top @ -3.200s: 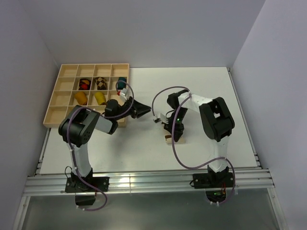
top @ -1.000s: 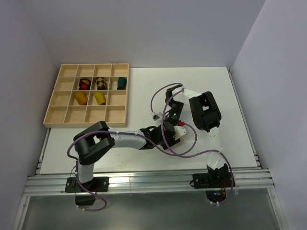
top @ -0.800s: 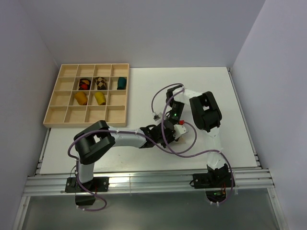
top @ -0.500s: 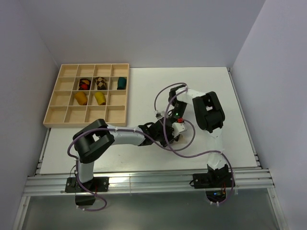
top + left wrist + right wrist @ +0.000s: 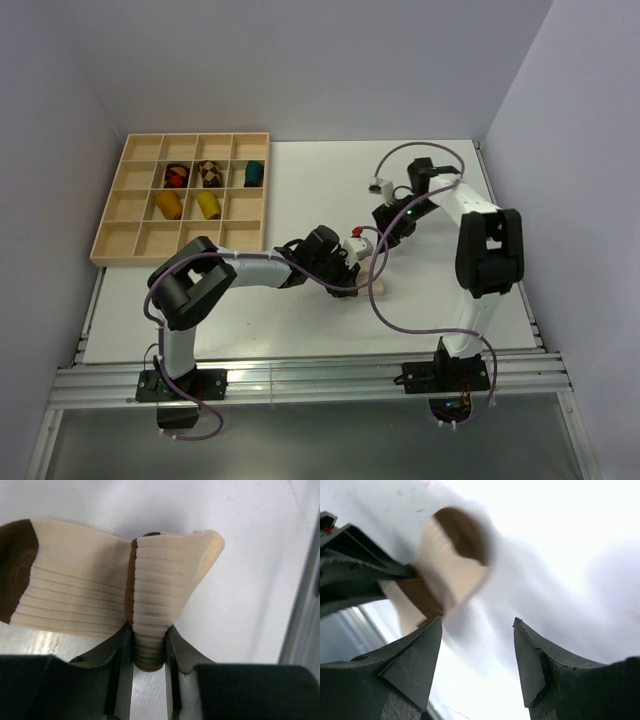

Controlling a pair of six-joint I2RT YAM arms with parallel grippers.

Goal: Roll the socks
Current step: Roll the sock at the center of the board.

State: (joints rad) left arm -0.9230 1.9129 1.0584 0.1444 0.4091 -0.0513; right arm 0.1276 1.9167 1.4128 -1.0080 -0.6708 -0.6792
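Observation:
A cream sock (image 5: 85,592) with brown bands and a brown toe lies on the white table. Its folded end is pinched between the fingers of my left gripper (image 5: 149,630), which is shut on it. From above, the left gripper (image 5: 355,270) sits mid-table with a bit of the sock (image 5: 378,290) showing beside it. My right gripper (image 5: 477,625) stands open and empty a short way off, with the blurred sock (image 5: 447,570) ahead of it. From above, the right gripper (image 5: 384,236) is up and right of the sock. A mustard-orange sock (image 5: 167,205) and a yellow sock (image 5: 208,205) sit rolled in the tray.
A wooden compartment tray (image 5: 145,240) stands at the back left. It also holds a teal bundle (image 5: 254,173), a brown-checkered bundle (image 5: 209,173) and a red-and-dark bundle (image 5: 176,176). Purple cables loop over both arms near the sock.
My right gripper has opened, let go of the sock and pulled back up and to the right. My left gripper has closed on the sock's folded end and shifted toward the front.

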